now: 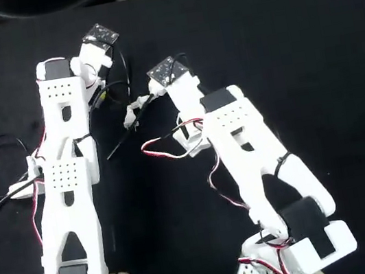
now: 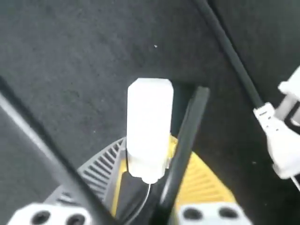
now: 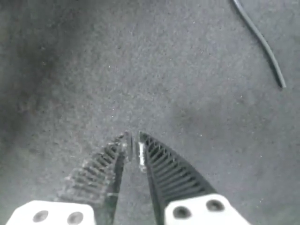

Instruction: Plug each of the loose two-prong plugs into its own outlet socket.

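Inside the left claw sits the white plug — gripped.

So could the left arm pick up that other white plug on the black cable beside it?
Probably not right now: the left gripper is shut on a white block, so it is already full. The white plug sits close beside it with only a black cable between them, so once the gripper is emptied it looks reachable.
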Controlling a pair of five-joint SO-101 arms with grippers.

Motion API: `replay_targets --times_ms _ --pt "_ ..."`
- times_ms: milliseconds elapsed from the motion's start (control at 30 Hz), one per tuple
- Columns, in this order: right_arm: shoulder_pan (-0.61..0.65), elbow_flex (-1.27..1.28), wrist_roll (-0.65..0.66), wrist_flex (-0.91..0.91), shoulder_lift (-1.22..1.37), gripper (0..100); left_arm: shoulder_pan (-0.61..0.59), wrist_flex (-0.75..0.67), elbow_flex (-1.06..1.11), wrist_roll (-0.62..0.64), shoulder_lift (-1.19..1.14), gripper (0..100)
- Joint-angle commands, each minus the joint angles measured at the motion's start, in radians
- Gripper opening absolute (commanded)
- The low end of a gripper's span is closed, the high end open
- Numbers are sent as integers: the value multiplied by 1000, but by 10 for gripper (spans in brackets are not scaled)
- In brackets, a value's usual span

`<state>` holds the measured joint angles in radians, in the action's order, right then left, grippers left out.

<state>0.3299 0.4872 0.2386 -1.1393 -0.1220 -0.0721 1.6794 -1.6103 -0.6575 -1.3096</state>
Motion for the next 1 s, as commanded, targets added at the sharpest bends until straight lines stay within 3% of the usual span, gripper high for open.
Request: replay_targets --times_ms 0,133,667,800,967 --pt "-14 -53 -2 12 -1 18 5 40 -53 3 35 47" --pt "-14 -53 -2 9 -1 18 -12 78 -51 12 112 47" --pt "-14 -50 -2 11 -1 18 -119 84 -38 298 362 28" --pt "-15 -50 -2 12 -1 18 -105 84 84 319 433 28" --pt "-15 -51 -2 12 -1 18 -71 84 384 321 614 29"
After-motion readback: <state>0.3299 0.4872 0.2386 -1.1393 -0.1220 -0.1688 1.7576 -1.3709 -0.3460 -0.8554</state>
